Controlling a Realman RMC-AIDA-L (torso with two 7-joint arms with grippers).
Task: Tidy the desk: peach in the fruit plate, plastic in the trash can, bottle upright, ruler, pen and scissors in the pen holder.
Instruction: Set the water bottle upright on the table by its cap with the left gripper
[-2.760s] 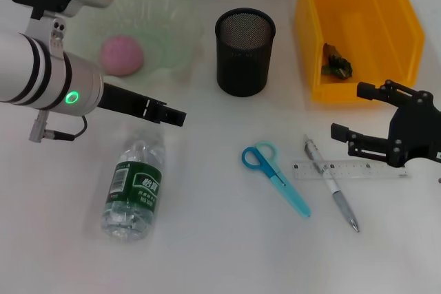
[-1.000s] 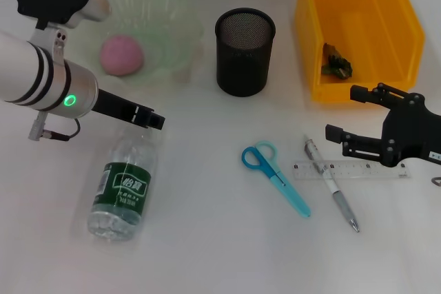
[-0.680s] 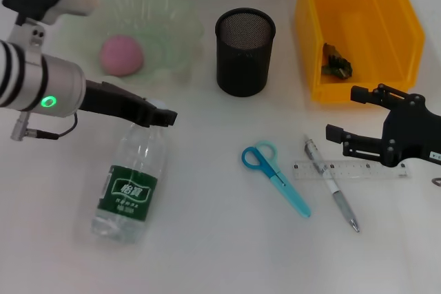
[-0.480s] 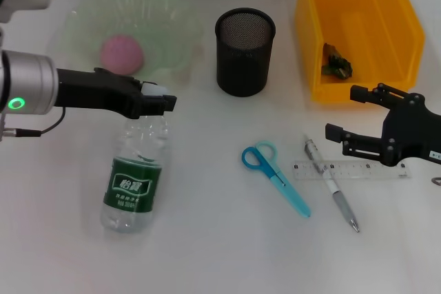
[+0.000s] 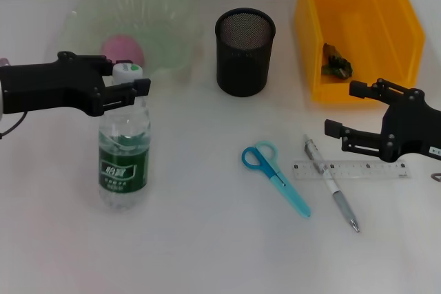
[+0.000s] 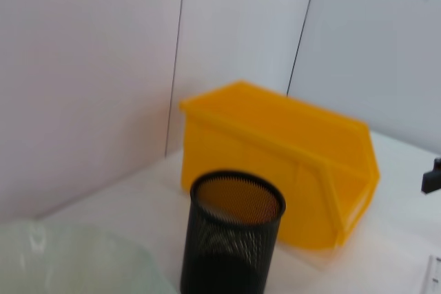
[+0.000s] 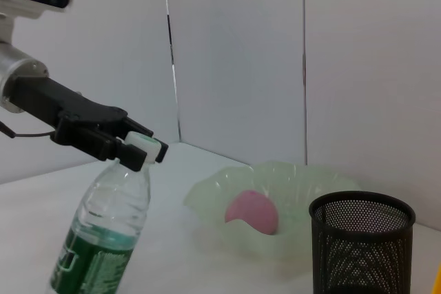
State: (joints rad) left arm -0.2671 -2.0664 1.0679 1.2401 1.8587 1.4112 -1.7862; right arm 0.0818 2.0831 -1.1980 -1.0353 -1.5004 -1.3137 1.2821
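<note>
the left gripper (image 5: pixel 129 82) reaches in from the left side of the desk (image 5: pixel 207 239) and is clamped on the white cap and neck of the water bottle (image 5: pixel 123 156), which is still tilted, partway to upright, just in front of the pale green fruit plate (image 5: pixel 169 25). the right wrist view shows the same grip from the side, the black fingers (image 7: pixel 103 144) pinching the cap with the bottle leaning. the pink peach (image 5: pixel 122 49) sits inside the plate, partly behind the gripper.

over on the right, the right gripper (image 5: pixel 346 111) hovers with its fingers spread wide and nothing between them, just above the far end of the clear ruler (image 5: pixel 348 169). the pen (image 5: pixel 331 182) lies across the ruler, and the blue scissors (image 5: pixel 274 175) lie flat on the desk a little to their left. the black mesh pen holder (image 5: pixel 244 51) stands between the plate and the yellow bin (image 5: pixel 358 25), which has a small dark scrap (image 5: pixel 335 62) in it.
</note>
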